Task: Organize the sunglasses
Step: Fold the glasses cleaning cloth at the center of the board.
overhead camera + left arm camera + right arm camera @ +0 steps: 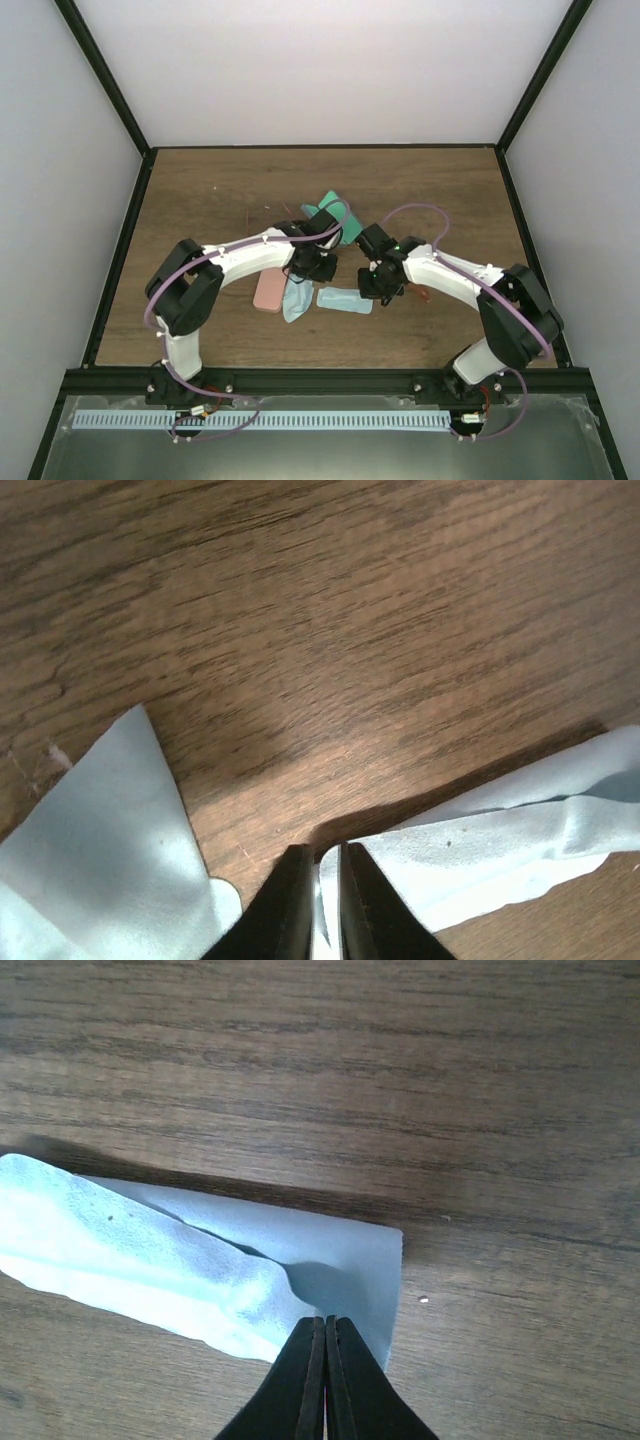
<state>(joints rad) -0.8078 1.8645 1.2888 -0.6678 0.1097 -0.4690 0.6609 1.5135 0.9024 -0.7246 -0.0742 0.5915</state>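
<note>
Now your left gripper (pixel 325 850) is opening at one end of the blue cloth (pixel 343 300), and your right gripper (pixel 325 1320) is pressed together at its other end: cloth-tidying, I'd say. Orange-red sunglasses (pixel 424 294) lie just beside that gripper; release, then reach there.

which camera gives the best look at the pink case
The top external view. Only there is the pink case seen, lying flat beside a light blue cloth. Both wrist views look down at cloth and tabletop and do not show the case.
</note>
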